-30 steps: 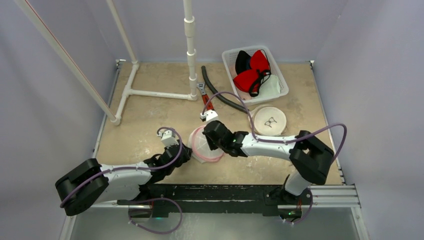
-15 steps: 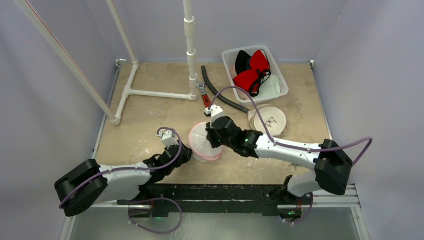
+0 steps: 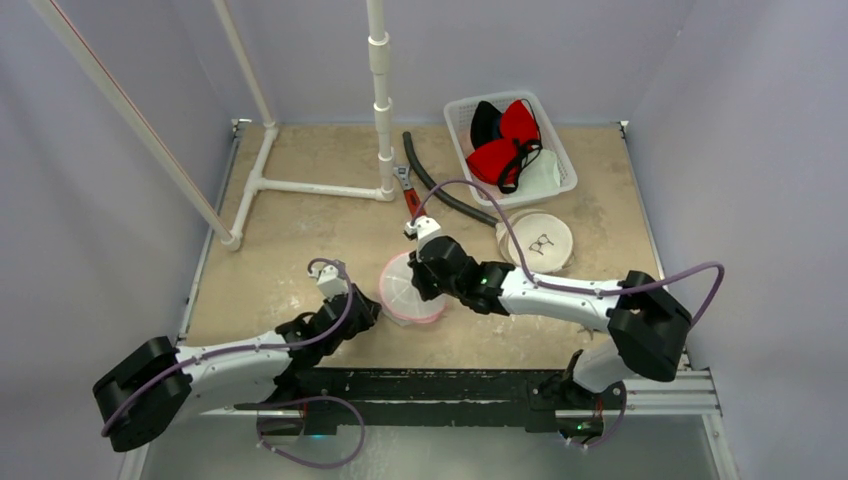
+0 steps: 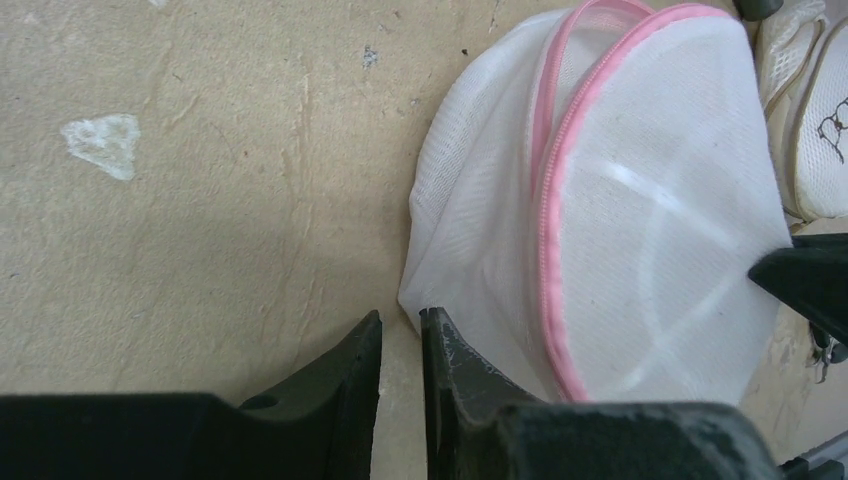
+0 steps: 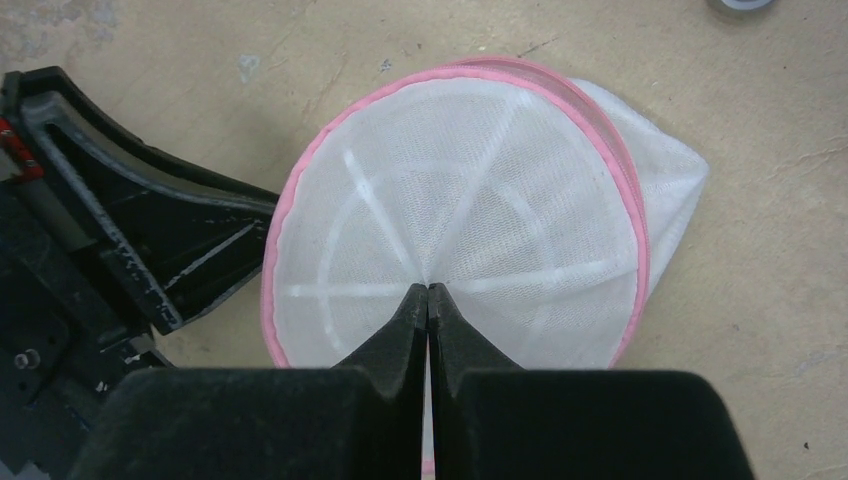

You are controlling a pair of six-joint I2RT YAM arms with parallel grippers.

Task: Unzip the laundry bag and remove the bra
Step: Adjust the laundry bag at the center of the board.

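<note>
Tan worktop [image 3: 290, 240], walls closing in on three sides. Right gripper [image 5: 428, 290] is sitting clenched, tips pinching the centre of the laundry bag's [image 5: 500, 170] top mesh and holding it up. Left gripper [image 4: 400, 335] is showing a narrow gap, tips at the bag's left edge; can't tell if it's pinching mesh. Bag is partly lifted mid-worktop, near the front edge. It's round, no long axis, pink zip circling the rim. Bare worktop is lying open to its left. A white pouch [image 3: 540, 242] and a hose [image 3: 440, 195] are crowding the far right.
</note>
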